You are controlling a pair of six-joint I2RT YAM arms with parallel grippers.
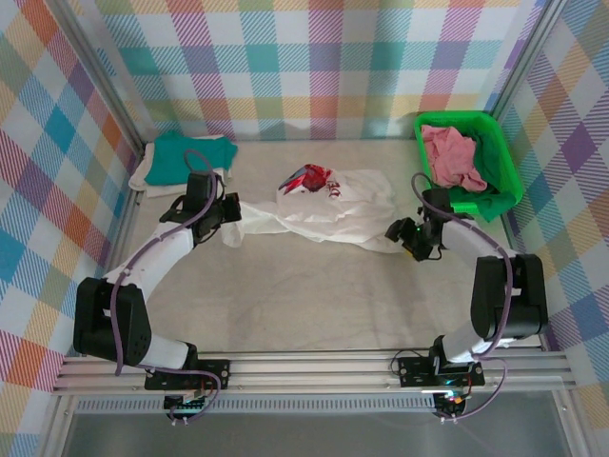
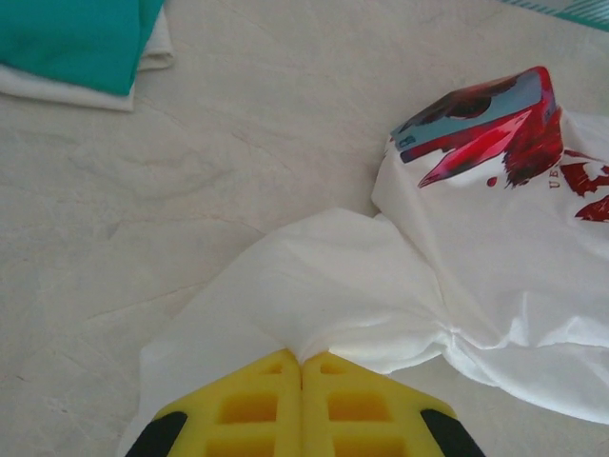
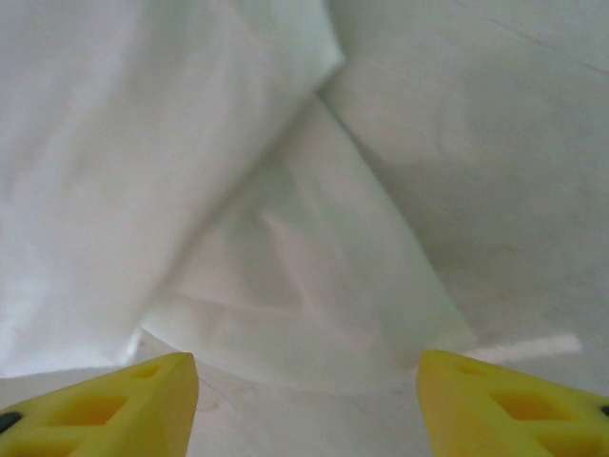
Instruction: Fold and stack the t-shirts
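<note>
A crumpled white t-shirt (image 1: 338, 214) lies across the middle of the table, its red-and-blue graphic (image 1: 309, 178) bunched at the top. My left gripper (image 1: 228, 211) is shut on the shirt's left end. In the left wrist view the yellow fingertips (image 2: 285, 376) pinch a fold of the white t-shirt (image 2: 428, 286), with the graphic (image 2: 485, 129) beyond. My right gripper (image 1: 398, 231) sits at the shirt's right edge. In the right wrist view the right gripper (image 3: 309, 381) is open, and a corner of the white t-shirt (image 3: 314, 276) lies just ahead of its fingers, not between them.
A folded teal shirt (image 1: 193, 155) rests on a cream one (image 1: 143, 178) at the back left; the teal shirt (image 2: 76, 38) also shows in the left wrist view. A green basket (image 1: 500, 167) at the back right holds a pink shirt (image 1: 450, 157). Plaid walls enclose the table.
</note>
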